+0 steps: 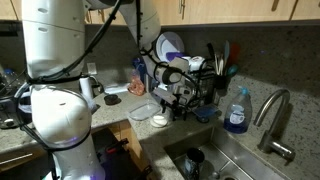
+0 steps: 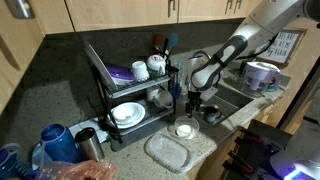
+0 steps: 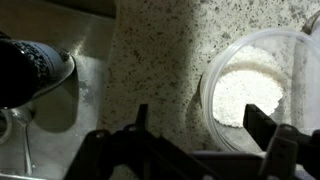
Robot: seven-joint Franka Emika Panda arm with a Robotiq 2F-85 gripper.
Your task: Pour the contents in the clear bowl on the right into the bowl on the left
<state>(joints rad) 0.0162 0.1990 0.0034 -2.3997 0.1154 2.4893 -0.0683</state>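
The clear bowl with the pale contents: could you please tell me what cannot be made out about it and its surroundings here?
Clear bowl, wrist view: right side cut off by the frame edge.
Contents: too fine and blurred to show single pieces.
Larger clear container, exterior view: too small and dim to tell whether anything is inside.
Dark object, wrist view: cut by the left edge, blurred, unidentifiable.

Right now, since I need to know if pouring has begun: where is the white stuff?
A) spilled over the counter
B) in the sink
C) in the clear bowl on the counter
C: the wrist view shows the white stuff inside the clear bowl, which stands on the counter.
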